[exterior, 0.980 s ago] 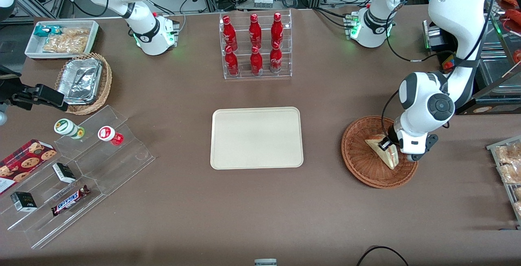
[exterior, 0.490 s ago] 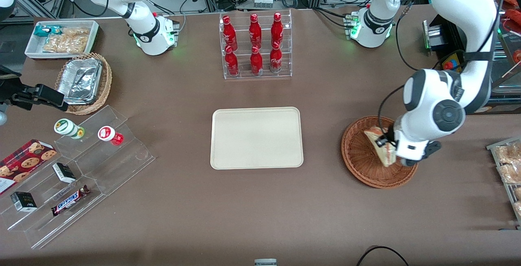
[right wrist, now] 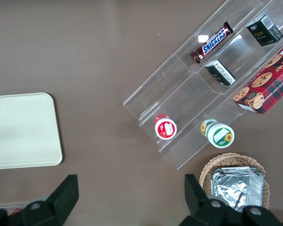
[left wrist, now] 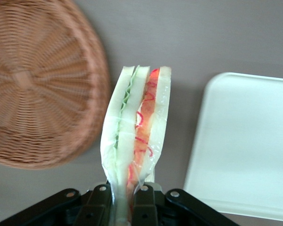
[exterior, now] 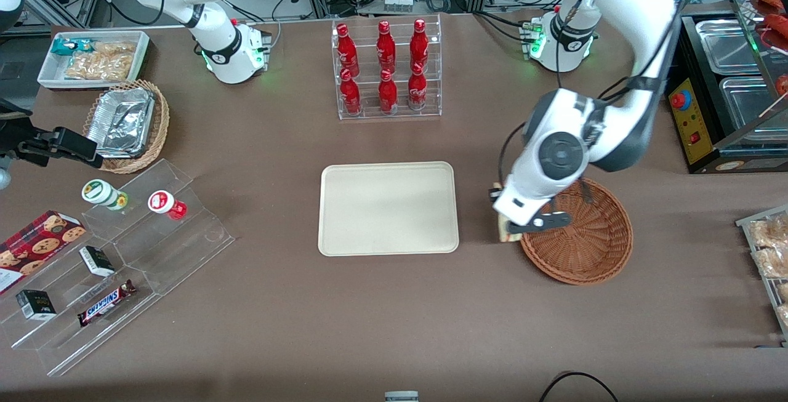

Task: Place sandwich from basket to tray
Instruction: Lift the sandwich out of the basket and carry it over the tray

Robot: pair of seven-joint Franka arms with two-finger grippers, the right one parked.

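Note:
My left gripper (exterior: 506, 228) (left wrist: 124, 200) is shut on the sandwich (left wrist: 136, 129), a clear-wrapped white-bread wedge with green and red-orange filling along its cut edge. It hangs above the bare table between the basket (left wrist: 35, 80) and the tray (left wrist: 247, 141). In the front view only a sliver of the sandwich (exterior: 503, 231) shows under the arm's wrist, beside the reddish-brown basket (exterior: 585, 242). The basket holds nothing. The cream tray (exterior: 389, 208) lies flat at the table's middle with nothing on it.
A clear rack of red bottles (exterior: 386, 68) stands farther from the front camera than the tray. Toward the parked arm's end are a clear stepped stand (exterior: 117, 260) with snacks, a tan basket with foil containers (exterior: 126, 124) and a white bin (exterior: 93, 58). Bagged snacks (exterior: 766, 248) lie at the working arm's end.
The gripper lifted the sandwich out of the basket and carried it toward the tray. It now hangs past the basket's rim, and the basket is left without contents.

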